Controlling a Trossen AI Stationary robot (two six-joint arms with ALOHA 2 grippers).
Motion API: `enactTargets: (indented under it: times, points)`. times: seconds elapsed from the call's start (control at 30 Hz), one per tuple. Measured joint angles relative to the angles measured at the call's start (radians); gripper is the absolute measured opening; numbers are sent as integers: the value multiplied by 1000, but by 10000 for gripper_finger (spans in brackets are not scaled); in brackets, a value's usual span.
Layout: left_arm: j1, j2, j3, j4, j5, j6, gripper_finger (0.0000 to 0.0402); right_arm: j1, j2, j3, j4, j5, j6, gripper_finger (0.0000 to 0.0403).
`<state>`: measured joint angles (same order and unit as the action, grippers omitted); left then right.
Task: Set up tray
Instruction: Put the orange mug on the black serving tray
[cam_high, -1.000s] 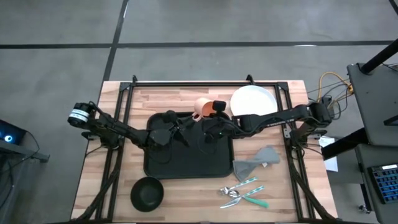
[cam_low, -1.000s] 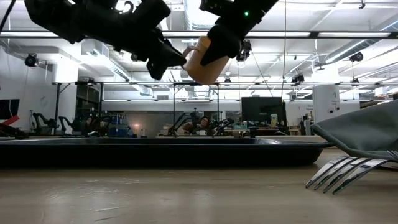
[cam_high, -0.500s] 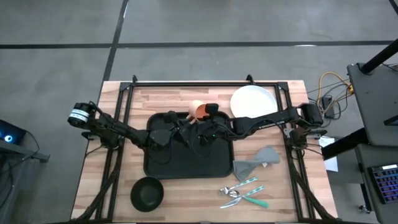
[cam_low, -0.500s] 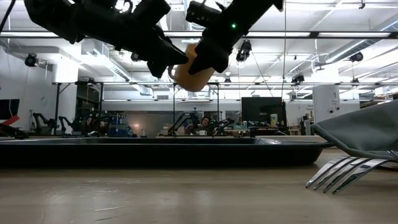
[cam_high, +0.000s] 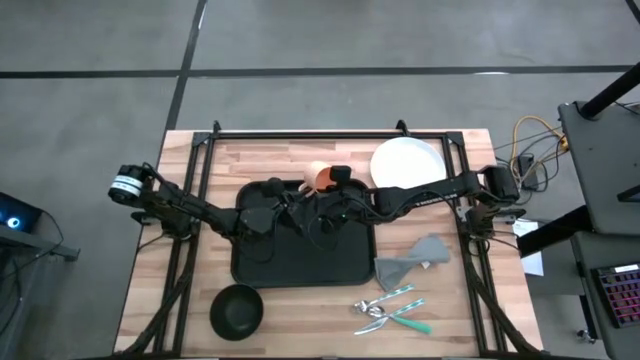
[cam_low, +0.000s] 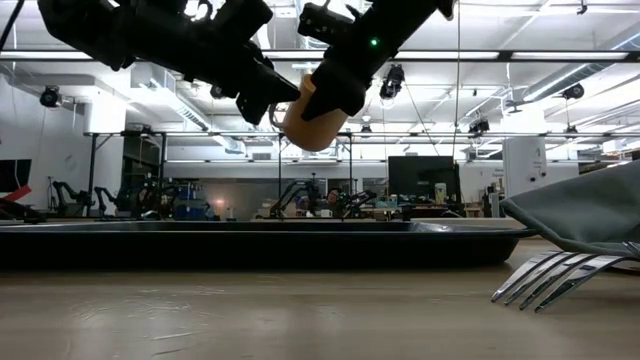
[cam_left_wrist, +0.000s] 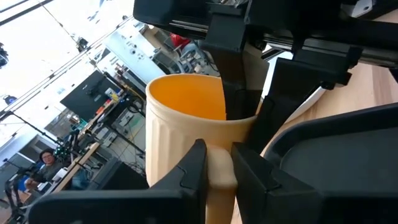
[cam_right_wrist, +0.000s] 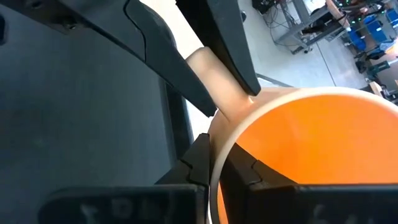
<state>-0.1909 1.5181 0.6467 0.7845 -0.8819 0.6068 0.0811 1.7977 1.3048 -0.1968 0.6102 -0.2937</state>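
Note:
A cream mug (cam_high: 318, 176) with an orange inside hangs tilted above the far part of the black tray (cam_high: 300, 265), between my two grippers. My right gripper (cam_right_wrist: 214, 168) reaches in from the table's right and is shut on the mug's rim. My left gripper (cam_left_wrist: 219, 177) reaches in from the left and is shut on the mug's handle. In the low view the mug (cam_low: 310, 120) is well above the tray (cam_low: 250, 245). My left gripper pinches the mug's handle (cam_left_wrist: 219, 171) between its two fingers, coming level from the table's left. The mug is clear of the tray, tilted. My right gripper holds the mug's rim (cam_right_wrist: 217, 134) with one finger inside and one outside. It slants down from the table's right. The mug hangs tilted below it, lifted clear.
A white plate (cam_high: 408, 163) lies at the far right. A grey napkin (cam_high: 410, 260) and cutlery (cam_high: 390, 308) lie right of the tray, and a small black bowl (cam_high: 237, 310) sits near the front edge. The fork's tines (cam_low: 550, 275) show in the low view.
My right gripper has carried the mug toward the table's left and a little down, up to my left gripper. My left gripper has stayed in place and shut on the mug's handle.

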Motion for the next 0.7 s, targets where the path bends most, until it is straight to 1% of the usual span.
enactTargets:
  times: [0.2, 0.4, 0.53, 0.7]
  points:
    - [-1, 0, -2, -13, 2, 5, 33, 1, 0, 0, -18, -13, -2, 35]
    - [0, 2, -18, -18, -10, -18, 33, 3, -5, 1, -10, -16, 6, 76]
    - [0, 2, -29, -14, -16, -47, 33, 8, -28, 1, -42, -8, 10, 105]
    - [-2, 1, -45, -14, -73, -82, 33, 9, -92, 2, -115, 18, 54, 132]
